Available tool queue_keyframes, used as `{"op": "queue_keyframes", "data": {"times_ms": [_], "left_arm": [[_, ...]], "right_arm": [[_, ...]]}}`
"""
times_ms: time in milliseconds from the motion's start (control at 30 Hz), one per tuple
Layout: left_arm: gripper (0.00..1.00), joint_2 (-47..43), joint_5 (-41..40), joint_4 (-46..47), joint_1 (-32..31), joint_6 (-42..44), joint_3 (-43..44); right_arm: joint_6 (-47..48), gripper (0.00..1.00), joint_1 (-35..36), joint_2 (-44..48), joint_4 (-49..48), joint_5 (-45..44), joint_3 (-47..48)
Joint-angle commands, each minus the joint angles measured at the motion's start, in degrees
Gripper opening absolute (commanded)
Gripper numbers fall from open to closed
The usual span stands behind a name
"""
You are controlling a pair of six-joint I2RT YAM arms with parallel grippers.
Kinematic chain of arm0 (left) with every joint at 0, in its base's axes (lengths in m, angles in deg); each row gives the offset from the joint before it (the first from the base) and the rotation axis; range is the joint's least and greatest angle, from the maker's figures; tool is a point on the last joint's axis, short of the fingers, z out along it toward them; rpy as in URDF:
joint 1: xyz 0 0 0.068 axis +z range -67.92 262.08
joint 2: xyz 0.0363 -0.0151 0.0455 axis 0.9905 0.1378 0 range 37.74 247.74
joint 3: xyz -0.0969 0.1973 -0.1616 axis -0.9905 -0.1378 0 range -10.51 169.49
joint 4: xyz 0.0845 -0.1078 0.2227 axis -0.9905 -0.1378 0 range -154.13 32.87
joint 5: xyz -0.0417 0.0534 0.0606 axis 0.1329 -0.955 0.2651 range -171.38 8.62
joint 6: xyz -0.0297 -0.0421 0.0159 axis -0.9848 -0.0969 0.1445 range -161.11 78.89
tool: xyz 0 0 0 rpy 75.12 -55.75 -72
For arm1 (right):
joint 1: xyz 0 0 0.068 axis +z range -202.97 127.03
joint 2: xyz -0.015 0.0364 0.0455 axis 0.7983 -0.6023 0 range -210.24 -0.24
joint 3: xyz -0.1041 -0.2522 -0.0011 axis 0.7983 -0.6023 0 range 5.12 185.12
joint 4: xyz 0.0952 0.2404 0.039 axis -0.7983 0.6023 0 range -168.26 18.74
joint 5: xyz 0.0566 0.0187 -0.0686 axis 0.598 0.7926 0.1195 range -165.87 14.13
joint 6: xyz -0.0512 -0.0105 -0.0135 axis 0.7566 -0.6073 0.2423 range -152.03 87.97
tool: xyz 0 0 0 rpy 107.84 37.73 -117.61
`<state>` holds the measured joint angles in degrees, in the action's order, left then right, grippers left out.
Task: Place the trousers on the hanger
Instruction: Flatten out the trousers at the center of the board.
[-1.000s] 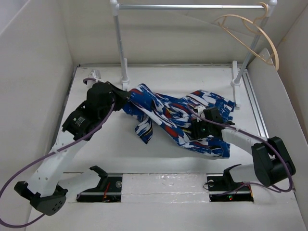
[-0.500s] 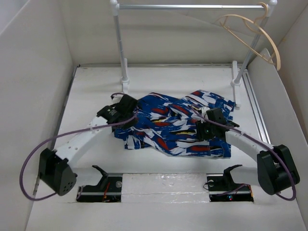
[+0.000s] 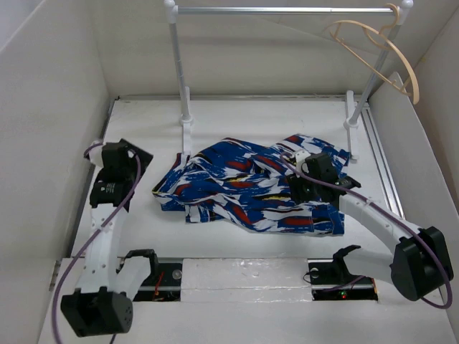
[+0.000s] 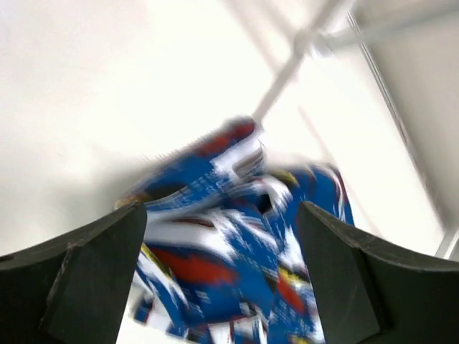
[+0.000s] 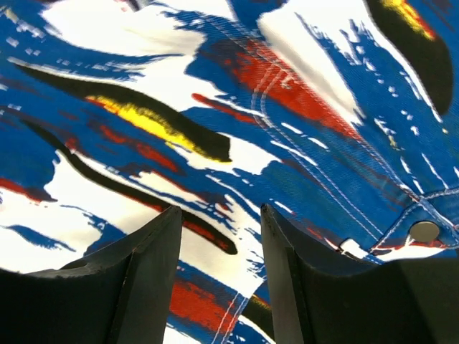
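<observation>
- Black fingers of your right gripper (image 5: 219,287) stand slightly parted just over the trousers (image 3: 247,190), near a metal stud (image 5: 423,231). As far as I can see, nothing is pinched between them.
- Your left gripper (image 4: 222,287) is spread wide and empty, off the cloth's left edge and facing it.
- The trousers lie crumpled in a heap mid-table (image 3: 143,229), not smoothed or folded for draping.
- At the far right, the hanger (image 3: 407,70) hangs bare from the rail (image 3: 287,10).
- I judge you're at the very start. Gathering the garment, reaching the hanger and draping the legs over its lower bar all remain.
</observation>
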<state>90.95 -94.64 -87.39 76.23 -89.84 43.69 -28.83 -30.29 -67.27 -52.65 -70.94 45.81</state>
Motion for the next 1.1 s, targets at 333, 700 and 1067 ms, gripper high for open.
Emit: {"op": "queue_keyframes", "data": {"times_ms": [333,700,1067], "left_arm": [[0.77,31.32,29.34,13.38,20.79,14.98,-7.08],[0.0,27.58,31.53,18.49,17.36,11.73,-12.62],[0.0,-4.42,4.39,-11.43,15.1,8.21,3.15]], "right_arm": [[1.99,0.53,6.5,2.16,0.15,1.49,0.45],[1.63,0.54,6.5,2.08,-0.99,1.4,0.01],[1.45,0.54,6.5,-0.21,-3.46,3.07,-2.72]]}}
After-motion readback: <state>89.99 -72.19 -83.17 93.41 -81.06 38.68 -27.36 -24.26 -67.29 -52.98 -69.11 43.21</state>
